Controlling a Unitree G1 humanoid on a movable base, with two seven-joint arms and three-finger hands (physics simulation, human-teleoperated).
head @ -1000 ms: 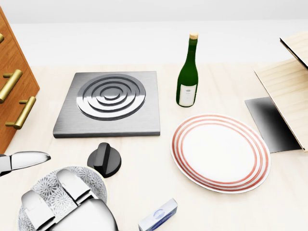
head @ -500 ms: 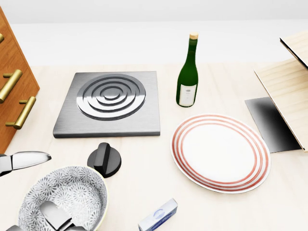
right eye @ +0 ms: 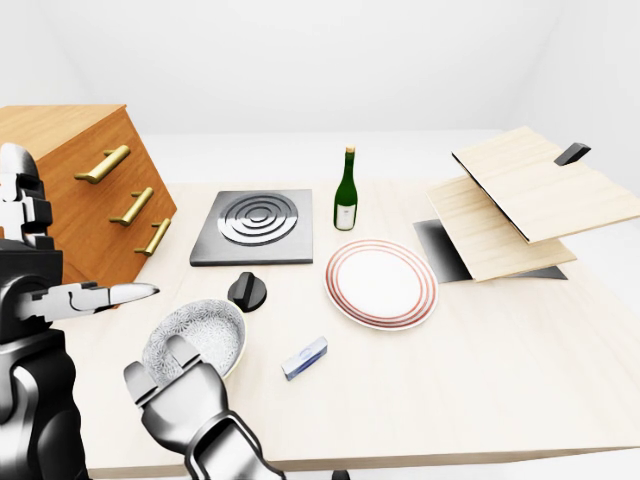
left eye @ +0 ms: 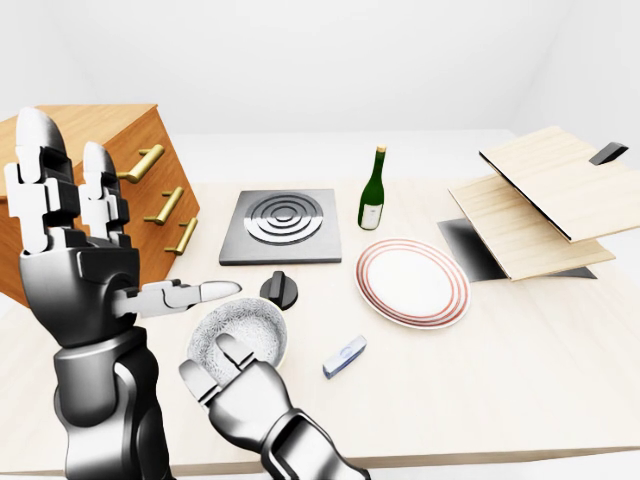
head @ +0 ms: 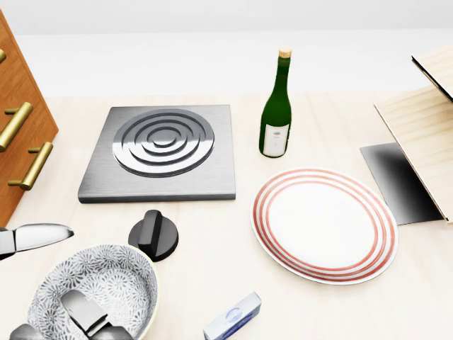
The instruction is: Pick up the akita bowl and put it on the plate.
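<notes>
The akita bowl (head: 99, 280), white with a grey flower pattern, stands upright on the table at the head view's lower left. My right hand (left eye: 210, 365) comes up from the bottom edge at the bowl's near rim. One of its fingers (head: 83, 310) reaches inside the bowl while the rest spread open, and no grip shows. My left hand (left eye: 110, 240) is raised at the left, fingers pointing up and thumb stretched above the bowl's left side, holding nothing. The red-ringed plate (head: 324, 223) lies bare to the bowl's right.
A black knob (head: 153, 236) sits just above the bowl and a small blue-white box (head: 233, 316) lies to its right. A metal burner plate (head: 163, 152), a green bottle (head: 276, 113), a wooden dresser (left eye: 120, 150) and stacked boards (left eye: 540, 200) ring the table.
My right hand, spread over the bowl a second ago, has drawn back toward the bottom edge, uncovering the bowl. The bowl, the plate and my left hand have stayed put.
</notes>
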